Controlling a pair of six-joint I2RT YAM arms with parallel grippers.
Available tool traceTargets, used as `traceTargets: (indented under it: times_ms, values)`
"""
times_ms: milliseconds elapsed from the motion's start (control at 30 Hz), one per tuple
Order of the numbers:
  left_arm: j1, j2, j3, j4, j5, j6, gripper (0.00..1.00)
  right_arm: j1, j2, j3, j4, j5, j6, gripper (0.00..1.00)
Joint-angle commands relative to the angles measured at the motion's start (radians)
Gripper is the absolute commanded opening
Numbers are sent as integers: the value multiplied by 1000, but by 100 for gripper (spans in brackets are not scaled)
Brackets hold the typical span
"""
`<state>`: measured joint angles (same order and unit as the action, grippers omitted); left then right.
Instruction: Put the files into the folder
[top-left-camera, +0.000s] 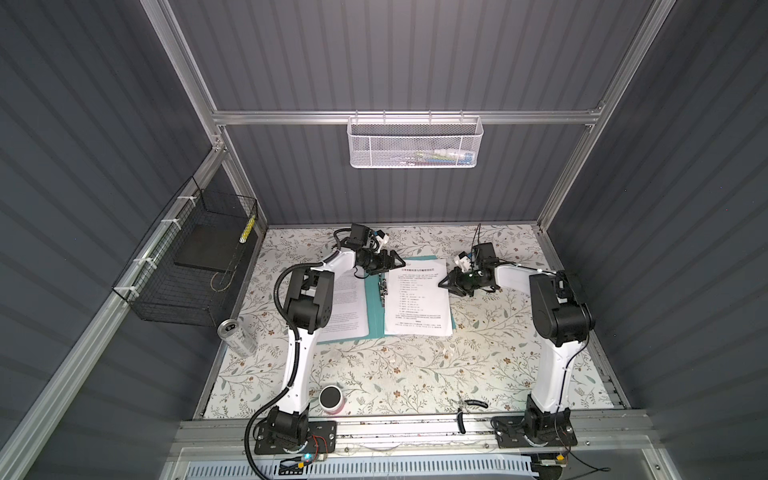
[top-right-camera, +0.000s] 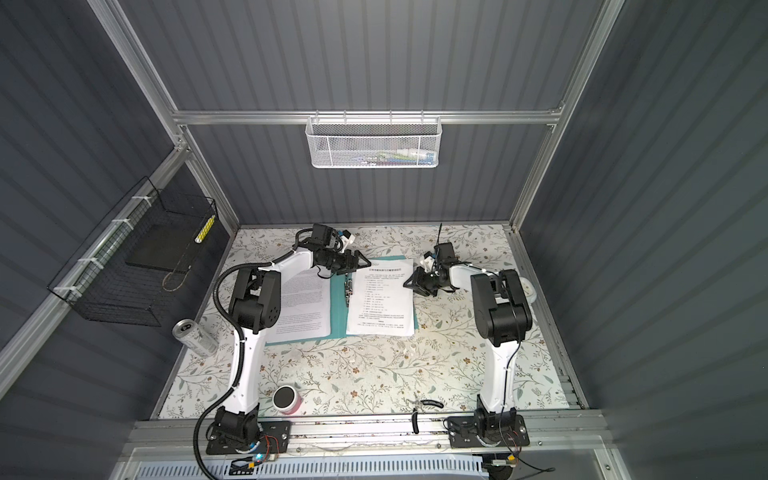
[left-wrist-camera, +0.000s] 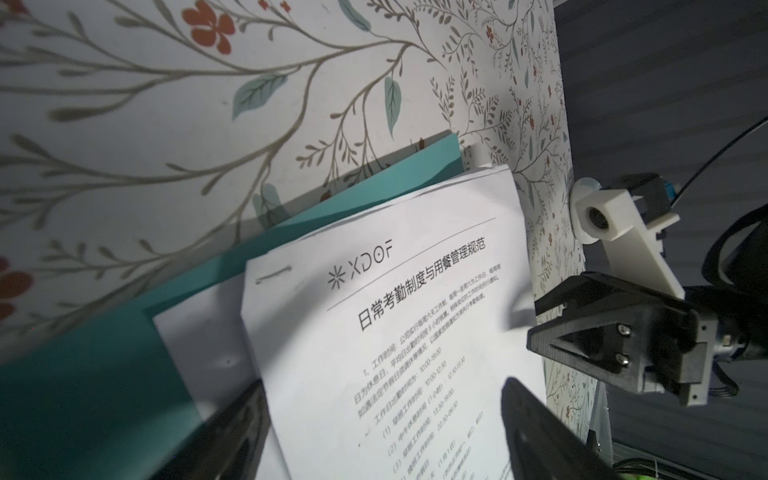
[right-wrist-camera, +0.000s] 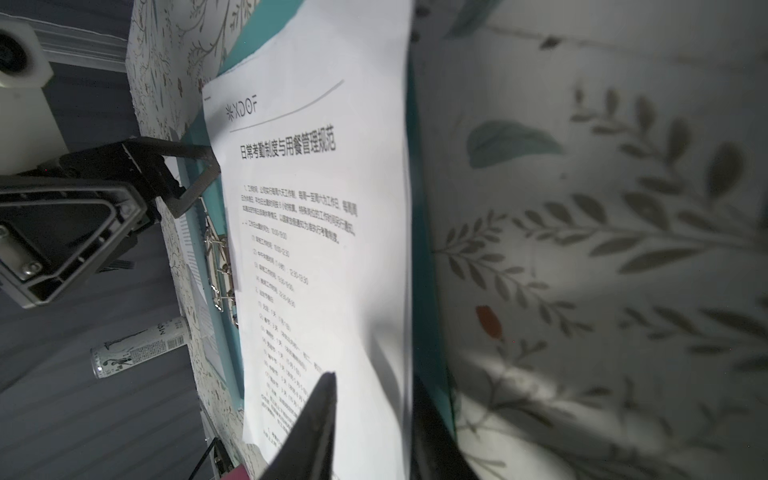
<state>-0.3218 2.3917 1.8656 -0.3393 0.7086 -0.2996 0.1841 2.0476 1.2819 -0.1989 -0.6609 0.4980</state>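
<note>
right gripper (right-wrist-camera: 372, 379) astride files (right-wrist-camera: 316, 208) edge | header (right-wrist-camera: 243, 109) "xdof" (chinese title) | folder (left-wrist-camera: 83, 374) open

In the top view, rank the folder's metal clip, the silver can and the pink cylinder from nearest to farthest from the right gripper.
From the right gripper, in a top view:
1. metal clip, on the spine of the folder, to the gripper's left.
2. pink cylinder, dark-topped, at the front of the table.
3. silver can, at the table's left edge.
</note>
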Motion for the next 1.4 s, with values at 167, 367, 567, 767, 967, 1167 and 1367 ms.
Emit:
traceTargets:
  times_ms: [167,367,567,767,967,1167,1367]
  values:
    - [-6,-70,-9,-1,-46,10,96,24,31,114,-157,113,-116,46]
    - [-6,-122,31,-9,-72,14,98,42,86,183,-224,179,-129,49]
    - [-6,-223,-17,6,-90,13,98,80,114,245,-282,293,-143,50]
    - [-6,-321,-118,26,-128,22,98,108,118,280,-308,382,-151,51]
    - [-5,-341,-167,29,-143,33,98,123,133,334,-339,426,-162,51]
    - [-5,-324,-186,36,-141,32,98,135,158,380,-360,427,-174,52]
    - [-5,-313,-190,36,-137,33,97,143,175,403,-367,438,-172,52]
